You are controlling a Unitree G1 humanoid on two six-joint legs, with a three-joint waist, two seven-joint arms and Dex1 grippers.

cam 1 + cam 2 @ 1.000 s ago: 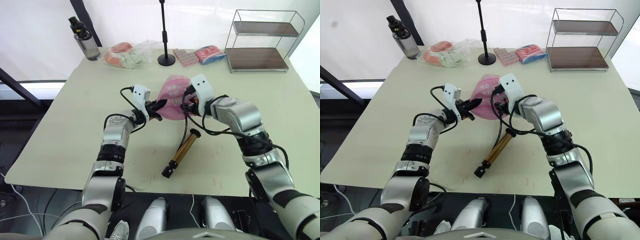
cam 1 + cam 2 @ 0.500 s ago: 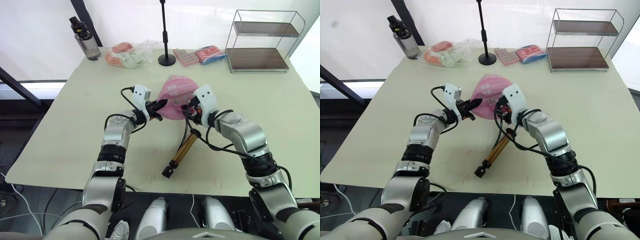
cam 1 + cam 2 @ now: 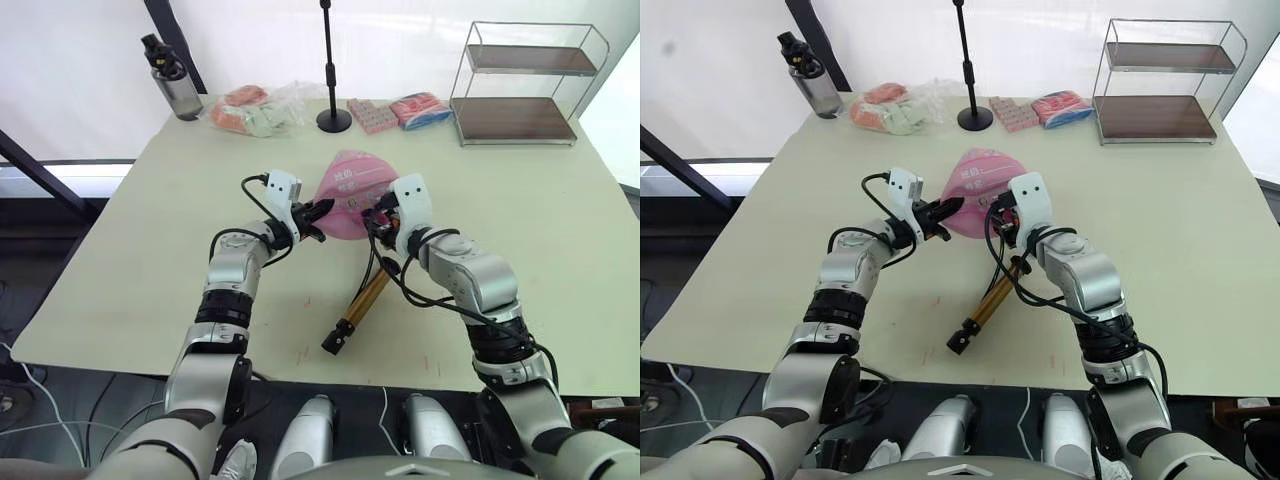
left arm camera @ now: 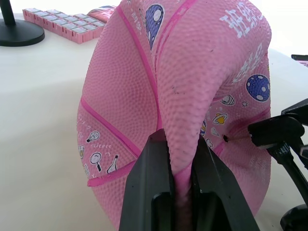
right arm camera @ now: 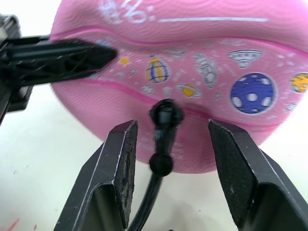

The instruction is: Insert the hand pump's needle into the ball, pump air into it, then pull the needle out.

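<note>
The pink ball (image 3: 352, 192) lies deflated and folded at mid-table. My left gripper (image 3: 318, 212) is shut on a fold at the ball's left edge, and the pinch shows between its fingers (image 4: 149, 183) in the left wrist view. My right gripper (image 5: 173, 129) is open at the ball's front right side. The needle's black fitting (image 5: 166, 115) stands against the ball between the right gripper's spread fingers, touching neither. The thin hose (image 3: 372, 262) runs down to the hand pump (image 3: 362, 303). The pump's gold barrel lies flat on the table, nearer me than the ball.
Along the far edge stand a dark bottle (image 3: 172, 88), a bag of pink and pale items (image 3: 255, 110), a black stand base (image 3: 333, 121), pink packets (image 3: 395, 110) and a wire shelf (image 3: 525, 85). Bare table (image 3: 130, 260) lies left and right of my arms.
My right arm has swung in closer to me and its gripper has drawn back a little from the ball. The left gripper, ball and pump have stayed put.
</note>
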